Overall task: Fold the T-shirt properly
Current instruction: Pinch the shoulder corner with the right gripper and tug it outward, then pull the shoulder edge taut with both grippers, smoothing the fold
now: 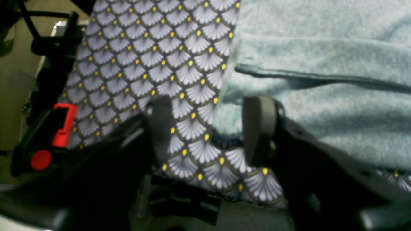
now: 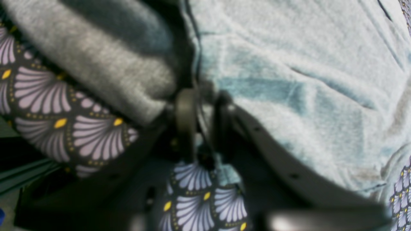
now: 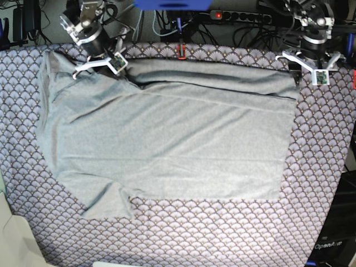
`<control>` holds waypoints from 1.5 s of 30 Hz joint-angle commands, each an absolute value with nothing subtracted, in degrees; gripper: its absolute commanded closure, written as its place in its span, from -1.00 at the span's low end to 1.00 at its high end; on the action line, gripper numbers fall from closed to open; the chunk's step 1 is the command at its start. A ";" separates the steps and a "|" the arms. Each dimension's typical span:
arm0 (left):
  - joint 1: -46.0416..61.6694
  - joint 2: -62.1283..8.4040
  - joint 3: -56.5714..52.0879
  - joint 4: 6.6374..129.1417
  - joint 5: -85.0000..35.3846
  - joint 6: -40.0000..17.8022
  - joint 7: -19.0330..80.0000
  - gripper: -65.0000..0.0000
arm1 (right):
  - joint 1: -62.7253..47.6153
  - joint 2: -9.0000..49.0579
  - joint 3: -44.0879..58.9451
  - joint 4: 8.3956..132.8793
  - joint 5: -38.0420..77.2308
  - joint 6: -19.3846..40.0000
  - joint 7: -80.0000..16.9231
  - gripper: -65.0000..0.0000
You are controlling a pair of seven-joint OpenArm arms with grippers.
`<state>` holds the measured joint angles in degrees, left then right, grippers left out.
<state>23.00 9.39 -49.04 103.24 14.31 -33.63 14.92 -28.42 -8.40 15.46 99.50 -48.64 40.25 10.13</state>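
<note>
The T-shirt is a soft, fuzzy heather-grey knit with a darker seam along its edges. It lies spread across the middle of the base view on a purple-white fan-scale tablecloth dotted with yellow. Its upper strip is folded over along the top of the frame, and one sleeve juts out at the lower left.

In the right wrist view, the right gripper sits at centre frame with its dark, rounded fingers nearly together, a thin fold of the shirt's edge pinched between them. Grey knit fills the frame above and to the right.

In the left wrist view, the left gripper has its fingers well apart over the tablecloth. The shirt's hemmed edge lies just beside the right-hand finger, between the two.

In the base view, open tablecloth borders the shirt along the bottom and the right side of the frame.
</note>
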 commanded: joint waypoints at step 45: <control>21.32 9.00 -49.27 101.32 13.58 -33.27 13.41 -0.03 | -25.27 -8.57 16.57 106.68 -54.02 40.00 11.21 1.00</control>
<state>21.37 9.39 -49.08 100.49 14.09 -33.47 14.72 -25.41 -8.60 16.53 105.62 -54.68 40.45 10.31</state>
